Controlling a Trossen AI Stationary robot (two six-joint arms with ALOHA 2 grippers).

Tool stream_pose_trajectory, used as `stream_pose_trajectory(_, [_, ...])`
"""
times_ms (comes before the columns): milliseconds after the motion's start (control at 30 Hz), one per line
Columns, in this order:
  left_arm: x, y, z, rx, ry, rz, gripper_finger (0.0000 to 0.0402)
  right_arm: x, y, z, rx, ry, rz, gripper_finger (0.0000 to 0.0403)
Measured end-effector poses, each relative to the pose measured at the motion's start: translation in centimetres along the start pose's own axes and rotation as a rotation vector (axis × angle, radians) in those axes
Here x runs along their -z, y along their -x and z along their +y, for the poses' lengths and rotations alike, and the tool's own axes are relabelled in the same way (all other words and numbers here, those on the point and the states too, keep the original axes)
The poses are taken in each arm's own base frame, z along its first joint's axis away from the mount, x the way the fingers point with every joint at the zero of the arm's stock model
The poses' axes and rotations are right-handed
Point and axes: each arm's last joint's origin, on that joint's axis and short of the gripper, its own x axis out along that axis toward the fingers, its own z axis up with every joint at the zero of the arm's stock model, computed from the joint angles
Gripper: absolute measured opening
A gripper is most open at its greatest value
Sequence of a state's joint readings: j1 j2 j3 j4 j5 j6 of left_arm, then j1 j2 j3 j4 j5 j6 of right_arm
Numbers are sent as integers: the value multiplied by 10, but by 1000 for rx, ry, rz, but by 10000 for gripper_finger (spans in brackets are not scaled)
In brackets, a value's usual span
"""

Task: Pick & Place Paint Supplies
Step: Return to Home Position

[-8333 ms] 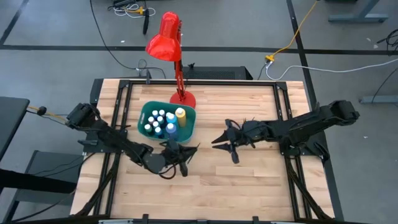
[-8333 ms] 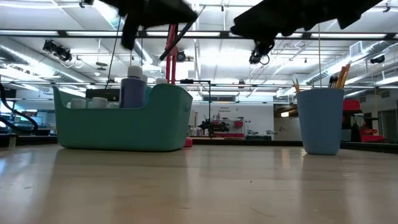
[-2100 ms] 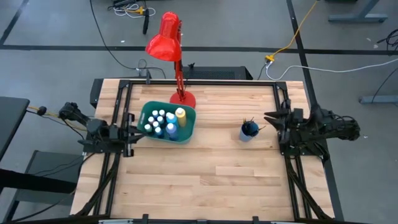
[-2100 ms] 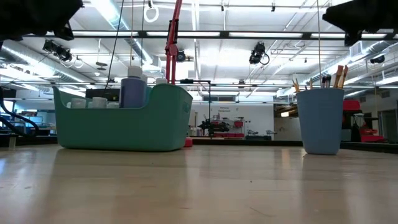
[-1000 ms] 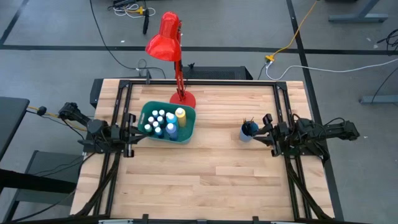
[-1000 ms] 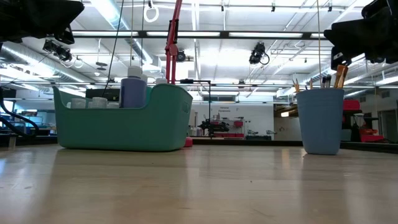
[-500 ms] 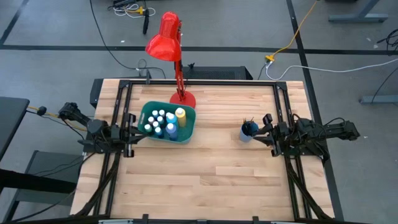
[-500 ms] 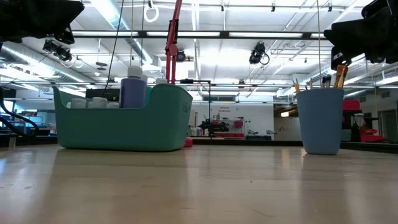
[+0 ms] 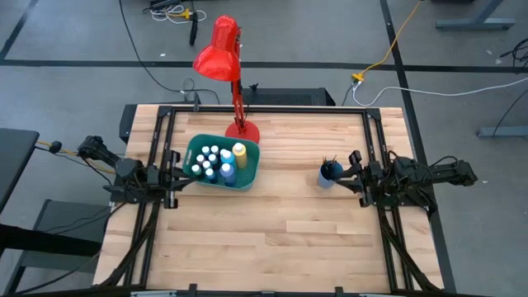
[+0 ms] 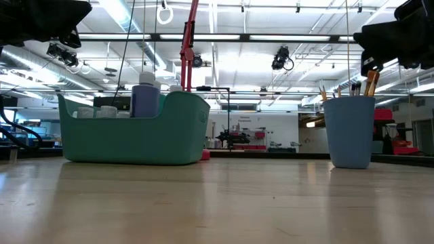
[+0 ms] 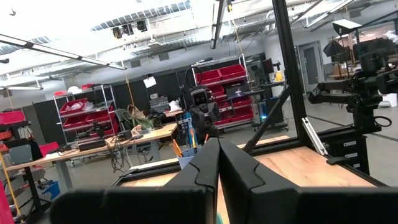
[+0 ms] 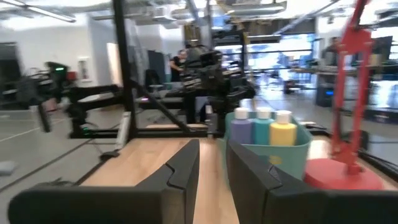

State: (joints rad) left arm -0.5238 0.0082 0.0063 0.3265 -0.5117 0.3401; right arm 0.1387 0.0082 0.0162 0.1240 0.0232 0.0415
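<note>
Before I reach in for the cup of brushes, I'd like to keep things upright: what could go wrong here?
The right gripper is held higher than the blue cup and off to its right, fingers slightly apart. A low arm movement toward it could tip the cup, and the brushes stand above its rim. The left gripper sits shut near the teal bin, which lies beside the red lamp base; a nudge might rock the lamp.
</note>
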Motion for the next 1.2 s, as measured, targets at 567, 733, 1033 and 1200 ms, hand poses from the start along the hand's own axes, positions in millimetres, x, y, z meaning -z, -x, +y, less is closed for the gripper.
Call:
stream_pose_trajectory(567, [0, 0, 0, 0, 0, 0, 18, 1, 0, 2, -84, -2, 10, 87])
stream_pose_trajectory(733, [0, 0, 0, 0, 0, 0, 18, 1, 0, 2, -84, -2, 9, 87])
stream_pose_trajectory(1033, [0, 0, 0, 0, 0, 0, 18, 1, 0, 2, -84, -2, 9, 87])
stream_pose_trajectory(1200, [0, 0, 0, 0, 0, 0, 18, 1, 0, 2, -84, -2, 9, 87])
